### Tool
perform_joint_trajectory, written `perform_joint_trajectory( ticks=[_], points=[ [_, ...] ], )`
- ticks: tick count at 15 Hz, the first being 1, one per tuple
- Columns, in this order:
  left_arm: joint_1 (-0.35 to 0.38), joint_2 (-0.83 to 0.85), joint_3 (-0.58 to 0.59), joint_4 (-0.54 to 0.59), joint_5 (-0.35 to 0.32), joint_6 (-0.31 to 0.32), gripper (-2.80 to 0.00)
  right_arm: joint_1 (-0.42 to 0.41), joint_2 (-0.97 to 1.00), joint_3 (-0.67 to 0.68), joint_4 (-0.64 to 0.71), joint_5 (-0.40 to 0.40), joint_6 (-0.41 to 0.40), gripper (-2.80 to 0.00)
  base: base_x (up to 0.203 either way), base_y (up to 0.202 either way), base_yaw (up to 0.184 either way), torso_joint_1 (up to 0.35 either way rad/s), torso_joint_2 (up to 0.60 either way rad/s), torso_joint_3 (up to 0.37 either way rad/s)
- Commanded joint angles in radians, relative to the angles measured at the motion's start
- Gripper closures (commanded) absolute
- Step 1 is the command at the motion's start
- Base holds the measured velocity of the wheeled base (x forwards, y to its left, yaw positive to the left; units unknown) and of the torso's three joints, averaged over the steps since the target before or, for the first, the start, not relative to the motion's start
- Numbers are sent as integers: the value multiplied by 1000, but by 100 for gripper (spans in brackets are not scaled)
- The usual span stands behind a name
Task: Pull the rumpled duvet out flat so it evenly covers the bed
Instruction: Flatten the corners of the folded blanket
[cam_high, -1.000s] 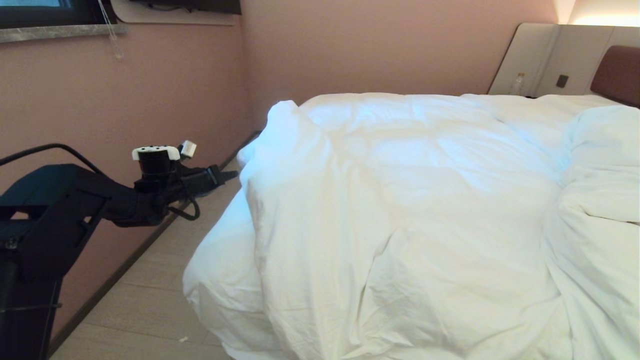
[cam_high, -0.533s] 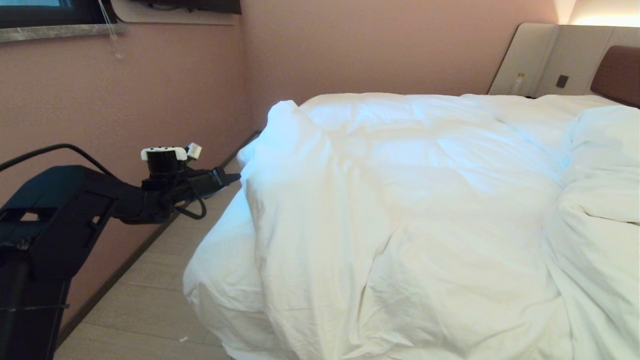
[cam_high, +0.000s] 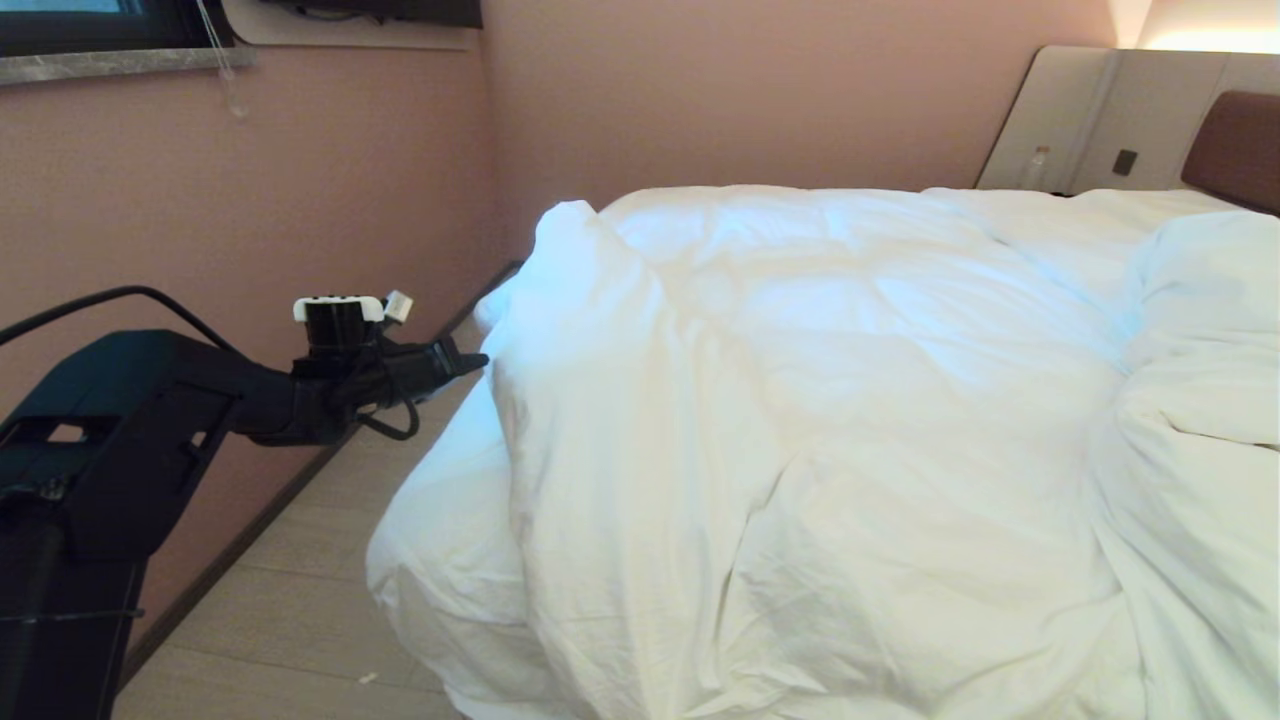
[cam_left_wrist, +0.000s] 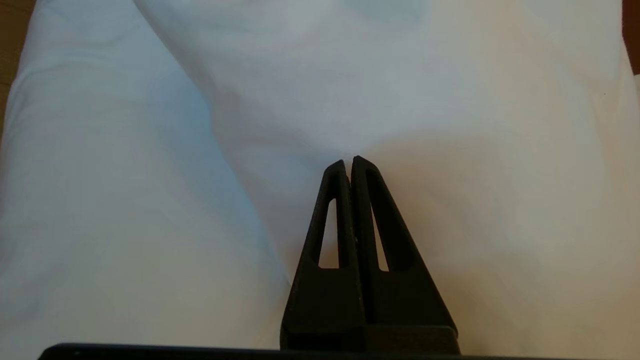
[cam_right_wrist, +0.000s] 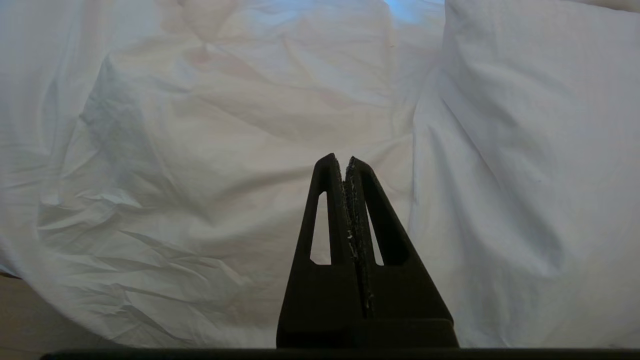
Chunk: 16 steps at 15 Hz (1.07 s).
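The left end effector (cam_high: 478, 360), fingers pressed together and holding nothing, has edged forward over the last second to the hanging side fold of the duvet (cam_high: 800, 400), which lies bunched on the bed (cam_high: 1235, 145) directly ahead, evidently approaching to grasp.

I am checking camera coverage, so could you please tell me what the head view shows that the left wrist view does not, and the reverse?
Only the head view shows the pink wall, the brown padded headboard and the black left arm reaching toward the bed's side. Only the left wrist view shows the left gripper close up, its fingers shut with nothing between them, tips at the cloth. Both show the puffy white creased duvet.
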Motion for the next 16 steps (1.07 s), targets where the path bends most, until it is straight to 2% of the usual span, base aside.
perform_joint_trajectory(
  ticks=[1, 11, 12, 16],
  points=[
    [-6, -10, 8, -6, -2, -3, 0, 0, 1, 0, 0, 0, 0, 0, 0, 0, 0, 0, 0, 0],
    [-26, -45, 36, -4, 18, -2, 0, 0, 1, 0, 0, 0, 0, 0, 0, 0, 0, 0, 0, 0],
    [-32, -48, 41, -4, 25, -4, -280, 0, 1, 0, 0, 0, 0, 0, 0, 0, 0, 0, 0, 0],
    [-47, -46, 36, -5, 29, -5, -280, 0, 1, 0, 0, 0, 0, 0, 0, 0, 0, 0, 0, 0]
  ],
)
